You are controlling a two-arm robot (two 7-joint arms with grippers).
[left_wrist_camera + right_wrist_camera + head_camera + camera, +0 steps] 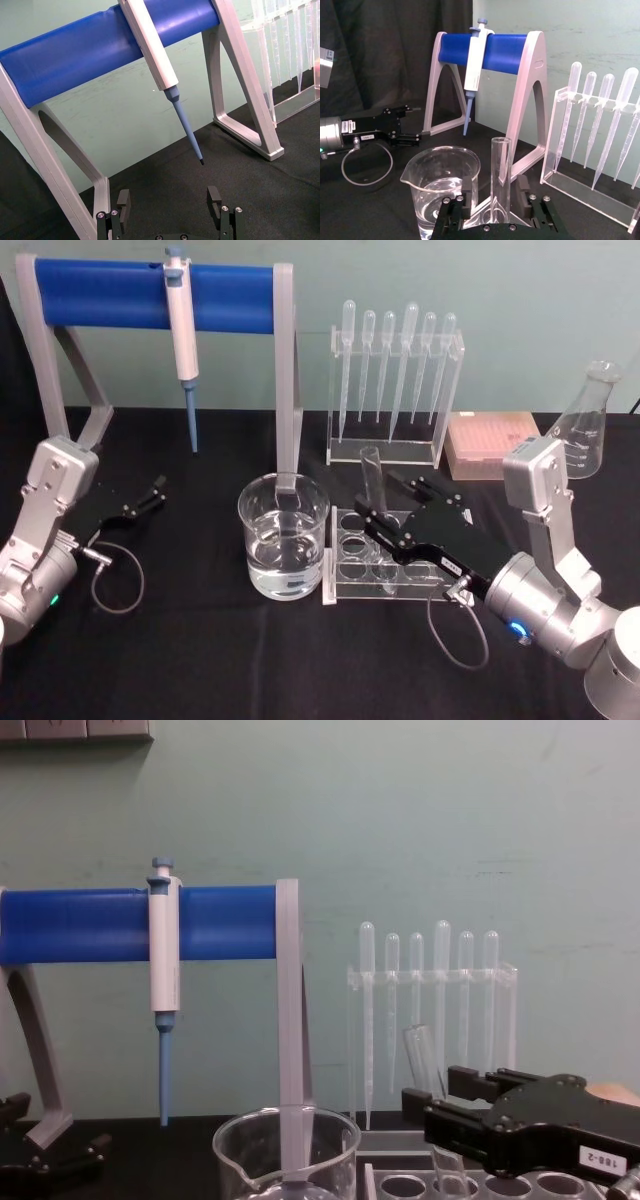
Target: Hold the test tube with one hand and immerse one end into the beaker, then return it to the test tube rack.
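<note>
Over the rack (pixel 385 550), right end effector (pixel 385 508) (level) flanks test tube (pixel 373 478).

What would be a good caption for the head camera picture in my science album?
Right gripper open around the test tube standing in its rack, beside the beaker of water.

The right gripper (pixel 432 1105) bears a small white label behind its jaws; its digits can partly be made out.
</note>
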